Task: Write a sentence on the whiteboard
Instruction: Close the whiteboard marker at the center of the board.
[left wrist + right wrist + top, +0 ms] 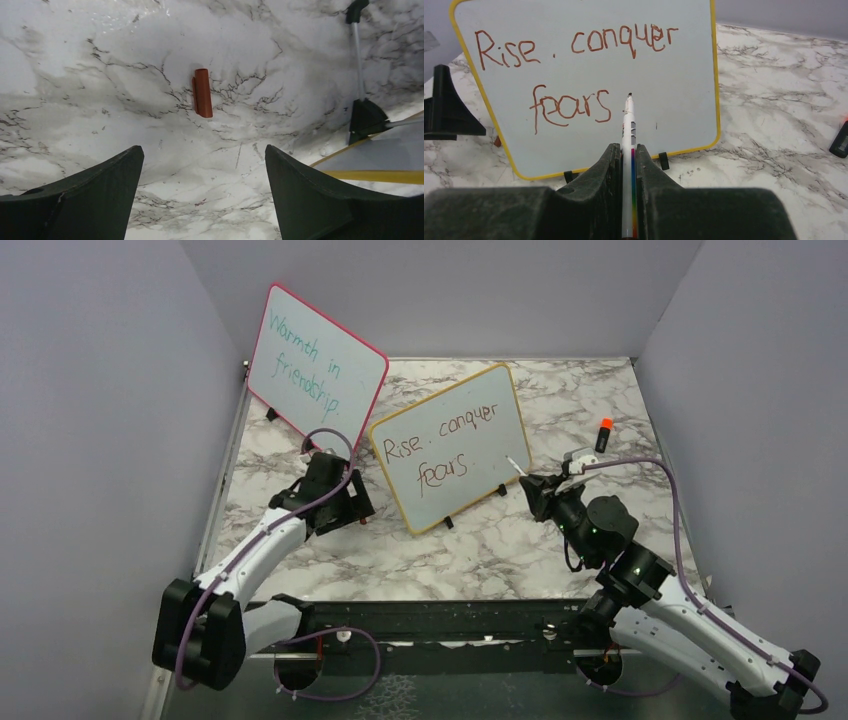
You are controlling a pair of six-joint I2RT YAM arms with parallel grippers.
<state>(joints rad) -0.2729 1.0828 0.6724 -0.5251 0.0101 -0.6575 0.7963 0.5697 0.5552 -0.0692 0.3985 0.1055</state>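
Right jaws are clamping a marker [628,125], tip near "fears" of the sentence [574,45] on the whiteboard [674,100] standing on the counter [600,400]; writing is looking done, so left jaws, wide apart, prob. grab the red-brown cap [202,92] next.

Pale-grey partition walls [100,390] around a marble-patterned tabletop [500,550] and two white-and-black robot arms [262,545] bolted at the frame's bottom edge mark a robotics lab.
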